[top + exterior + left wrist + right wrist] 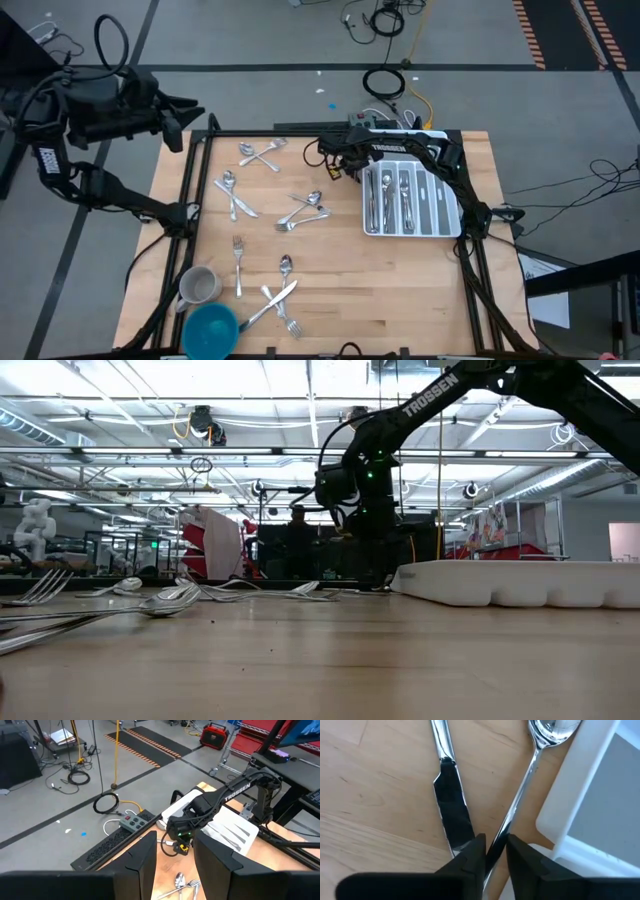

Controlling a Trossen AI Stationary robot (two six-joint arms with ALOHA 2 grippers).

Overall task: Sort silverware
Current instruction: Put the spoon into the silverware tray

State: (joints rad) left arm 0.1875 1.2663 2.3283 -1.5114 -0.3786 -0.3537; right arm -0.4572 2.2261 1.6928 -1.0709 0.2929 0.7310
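wooden table (340,270) is seen under all of it. most silverware (300,211) is scattered on its left and middle part, some is already sorted in the tray (600,805). one spoon (520,795) lies just beside the tray, a knife (451,802) near it. the right gripper (495,851) is pinched on the spoon handle. a straight lift is advised, so the knife is not dragged. the left gripper (175,857) is held open, off the table edge.

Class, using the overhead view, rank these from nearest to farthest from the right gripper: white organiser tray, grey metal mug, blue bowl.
1. White compartmented organiser tray, just beside the right gripper.
2. Grey metal mug, near-left corner.
3. Round blue bowl, near-left edge, slightly farther.
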